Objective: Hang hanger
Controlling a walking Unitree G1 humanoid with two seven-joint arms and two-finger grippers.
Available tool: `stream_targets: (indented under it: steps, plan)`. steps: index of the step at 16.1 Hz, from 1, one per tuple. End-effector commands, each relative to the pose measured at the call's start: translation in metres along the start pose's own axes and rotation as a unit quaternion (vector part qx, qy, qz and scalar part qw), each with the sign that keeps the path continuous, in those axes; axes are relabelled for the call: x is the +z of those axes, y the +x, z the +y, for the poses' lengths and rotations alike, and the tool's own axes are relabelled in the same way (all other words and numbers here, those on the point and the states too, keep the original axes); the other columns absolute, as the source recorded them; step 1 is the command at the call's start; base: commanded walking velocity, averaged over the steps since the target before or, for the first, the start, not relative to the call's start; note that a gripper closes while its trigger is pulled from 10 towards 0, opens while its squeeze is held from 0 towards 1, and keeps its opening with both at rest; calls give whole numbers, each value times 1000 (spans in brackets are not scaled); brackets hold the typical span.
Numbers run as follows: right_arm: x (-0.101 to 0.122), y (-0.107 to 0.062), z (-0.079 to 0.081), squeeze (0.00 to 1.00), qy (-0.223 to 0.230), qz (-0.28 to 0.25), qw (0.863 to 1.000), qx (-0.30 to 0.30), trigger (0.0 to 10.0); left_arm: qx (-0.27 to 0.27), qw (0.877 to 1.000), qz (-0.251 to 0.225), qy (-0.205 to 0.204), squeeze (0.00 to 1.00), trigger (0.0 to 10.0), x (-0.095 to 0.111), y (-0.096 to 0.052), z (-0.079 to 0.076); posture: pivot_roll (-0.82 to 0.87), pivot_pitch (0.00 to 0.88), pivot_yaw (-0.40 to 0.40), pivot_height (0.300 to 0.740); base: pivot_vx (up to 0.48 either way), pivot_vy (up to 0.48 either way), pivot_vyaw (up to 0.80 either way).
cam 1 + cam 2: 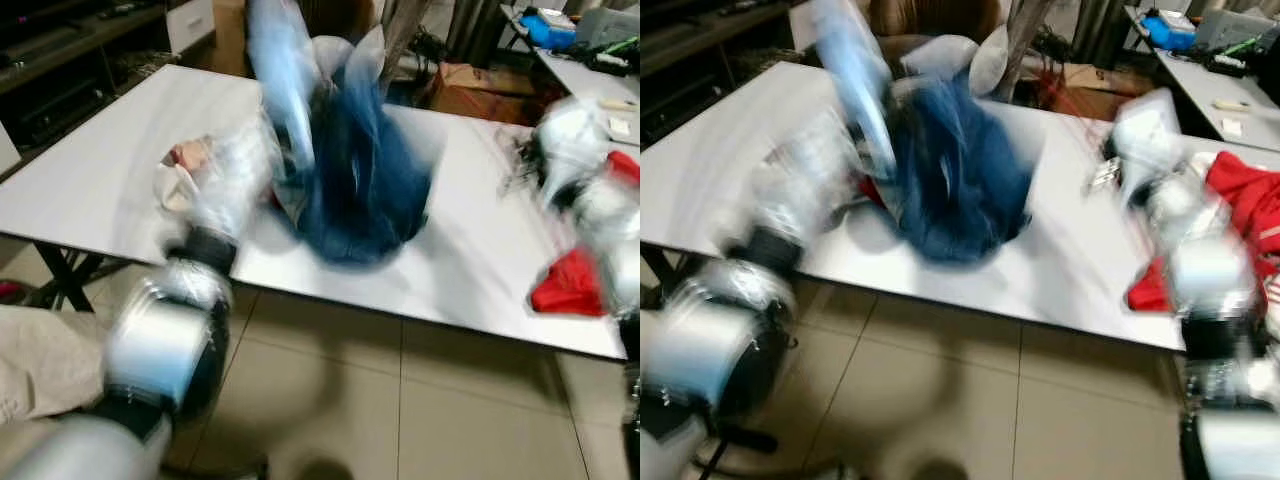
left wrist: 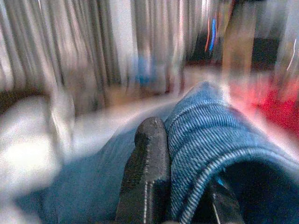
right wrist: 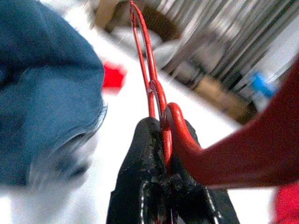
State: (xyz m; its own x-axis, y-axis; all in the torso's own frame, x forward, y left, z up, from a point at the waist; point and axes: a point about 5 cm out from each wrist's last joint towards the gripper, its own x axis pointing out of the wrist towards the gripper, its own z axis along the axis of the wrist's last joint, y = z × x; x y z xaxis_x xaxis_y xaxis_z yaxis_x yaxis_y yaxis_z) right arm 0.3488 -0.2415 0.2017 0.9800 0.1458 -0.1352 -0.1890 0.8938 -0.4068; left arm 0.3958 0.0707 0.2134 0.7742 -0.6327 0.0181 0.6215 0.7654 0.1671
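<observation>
Left eye view: everything is smeared with blur. A white counter (image 1: 90, 190) carries a heap of dark blue denim clothing (image 1: 365, 190) near its middle, with the left gripper's pale casing raised over it toward the far edge. A red cloth (image 1: 570, 285) lies by the counter's near right corner. The left arm reaches over the near edge to the heap; the right hand is low over the right end.

Right eye view: the same scene, with the red cloth (image 1: 1240, 185) spread wider along the right end of the counter.

Left wrist view: the left hand (image 2: 187, 186) is clamped on a thick folded edge of the denim clothing (image 2: 219, 135), one black finger (image 2: 147, 172) pressed against its ribbed weave.

Right wrist view: the right hand (image 3: 163, 182) is closed on a red hanger (image 3: 156, 93). It is thin glossy red wire, its two strands running close together away from the fingers, with a thicker curved red part just beside the grip. The blue heap (image 3: 46, 88) lies near it on the counter.
</observation>
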Motion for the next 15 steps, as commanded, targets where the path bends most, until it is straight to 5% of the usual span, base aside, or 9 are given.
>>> stream_targets:
  steps: [1, 4, 5, 6, 7, 8, 12, 15]
  plan:
    - [-2, -5, 6, 0, -1, 1, 1000, 16, 10000, 11, 997, 73, 36, 0, 10000, -28, 0, -8, -2, 0, -46, 740, 0, 0, 0]
    - [-18, -26, 40, 0, 4, 4, 993, 115, 10000, 67, 975, 208, 49, 0, 10000, -81, -21, -1, -19, 0, -41, 740, 0, 0, 0]
    - [-18, -26, 40, 0, 4, 4, 993, 115, 10000, 67, 975, 208, 49, 0, 10000, -81, -21, -1, -19, 0, -41, 740, 0, 0, 0]
    - [-17, -37, 51, 0, 6, -8, 988, 153, 10000, 88, 961, 256, 63, 0, 10000, -97, -35, 9, -23, 0, -39, 740, 0, 0, 0]
    - [-14, -42, 51, 0, 8, -17, 988, 155, 10000, 110, 953, 274, 72, 341, 10000, -103, -47, 22, -24, 0, -39, 740, 0, 0, 0]
    - [-11, -45, 49, 0, 19, -24, 989, 142, 10000, 121, 953, 269, 65, 1000, 10000, -101, -53, 34, -21, 0, -44, 740, 0, 0, 0]
    - [-2, -55, 46, 0, 88, -46, 990, 97, 10000, 154, 955, 238, 85, 1000, 10000, -87, -83, 77, -1, 0, -64, 740, 0, 0, 0]
    - [-3, -59, 43, 0, 130, -44, 988, 69, 10000, 77, 986, 149, -5, 1000, 10000, -71, -88, 81, 13, 0, -71, 740, 0, 0, 0]
